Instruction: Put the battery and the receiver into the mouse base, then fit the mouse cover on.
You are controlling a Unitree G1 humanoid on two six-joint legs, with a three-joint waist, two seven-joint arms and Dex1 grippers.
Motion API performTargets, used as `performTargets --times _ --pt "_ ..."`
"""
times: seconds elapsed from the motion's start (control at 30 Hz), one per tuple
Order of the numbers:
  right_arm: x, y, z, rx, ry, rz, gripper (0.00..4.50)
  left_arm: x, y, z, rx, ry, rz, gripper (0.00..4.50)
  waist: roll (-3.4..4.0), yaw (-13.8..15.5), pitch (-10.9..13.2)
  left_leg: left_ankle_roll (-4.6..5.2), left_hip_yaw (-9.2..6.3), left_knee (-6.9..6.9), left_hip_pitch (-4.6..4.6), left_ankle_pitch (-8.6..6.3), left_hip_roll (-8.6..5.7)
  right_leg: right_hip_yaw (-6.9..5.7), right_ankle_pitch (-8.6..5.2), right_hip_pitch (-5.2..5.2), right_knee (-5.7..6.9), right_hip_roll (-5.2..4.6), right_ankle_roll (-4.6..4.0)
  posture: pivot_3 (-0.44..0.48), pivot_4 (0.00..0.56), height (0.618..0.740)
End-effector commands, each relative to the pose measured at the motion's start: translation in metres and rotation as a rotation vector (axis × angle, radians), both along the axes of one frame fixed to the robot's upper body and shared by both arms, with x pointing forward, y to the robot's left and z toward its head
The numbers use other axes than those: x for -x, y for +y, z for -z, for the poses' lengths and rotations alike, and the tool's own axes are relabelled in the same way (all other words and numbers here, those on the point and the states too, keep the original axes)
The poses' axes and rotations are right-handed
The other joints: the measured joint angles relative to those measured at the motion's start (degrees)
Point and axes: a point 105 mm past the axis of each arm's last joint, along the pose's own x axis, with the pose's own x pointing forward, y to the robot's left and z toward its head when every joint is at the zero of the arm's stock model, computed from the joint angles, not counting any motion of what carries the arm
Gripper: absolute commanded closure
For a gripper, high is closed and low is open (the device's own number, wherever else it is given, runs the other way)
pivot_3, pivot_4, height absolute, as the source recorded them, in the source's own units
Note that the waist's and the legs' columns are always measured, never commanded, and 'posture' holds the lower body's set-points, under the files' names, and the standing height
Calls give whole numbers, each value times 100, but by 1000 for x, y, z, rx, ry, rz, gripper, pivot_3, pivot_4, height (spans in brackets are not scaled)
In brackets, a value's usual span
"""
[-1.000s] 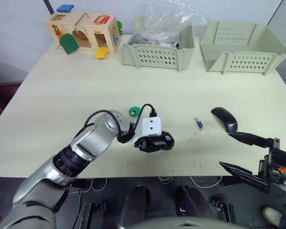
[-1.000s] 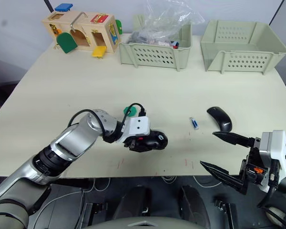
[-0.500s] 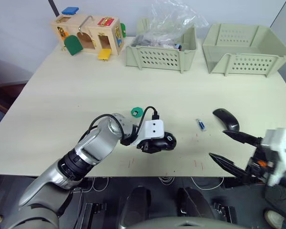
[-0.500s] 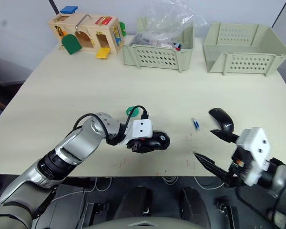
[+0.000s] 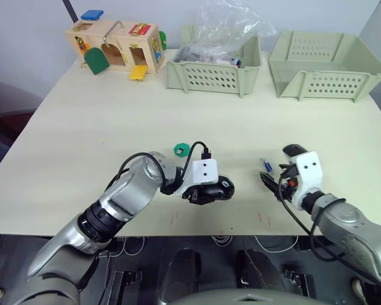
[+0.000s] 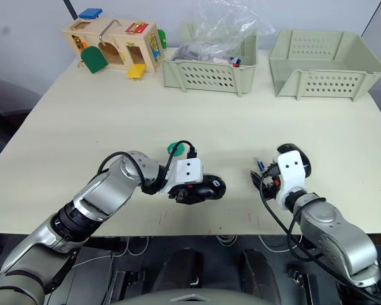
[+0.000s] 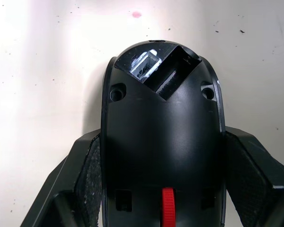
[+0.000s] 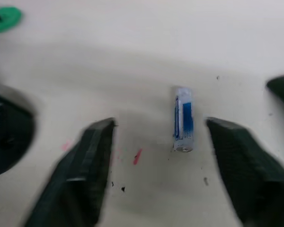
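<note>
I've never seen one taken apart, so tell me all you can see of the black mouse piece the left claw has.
The mouse base is a black, plastic-looking oval shell lying on the pale table. The left claw grips it by its two sides. Its front end has an angular open recess with a clear part inside, two round screw holes behind that, and a small red piece near the claw.

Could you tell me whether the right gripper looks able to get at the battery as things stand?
Probably yes: the right gripper is open, the battery lies bare on the table between its fingers, untouched.

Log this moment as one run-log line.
left gripper: shut on mouse base | right gripper: open, straddling battery | mouse cover: on table
</note>
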Motion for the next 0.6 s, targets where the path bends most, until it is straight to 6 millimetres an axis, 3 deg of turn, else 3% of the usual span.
performTargets --times 0.03,0.6 --pt "-6 -1 -8 -10 -55 42 2107 7 -4 6 -11 27 20 1575 0 -7 0 0 0 0 0 0 0 0 0 0 0 0 0 0 150 740" --pt "-18 -5 1 -25 -65 104 2107 9 -5 6 -7 25 26 1575 2 -43 1 0 -3 -1 1 0 1 -1 -2 -1 1 0 3 0 150 740"
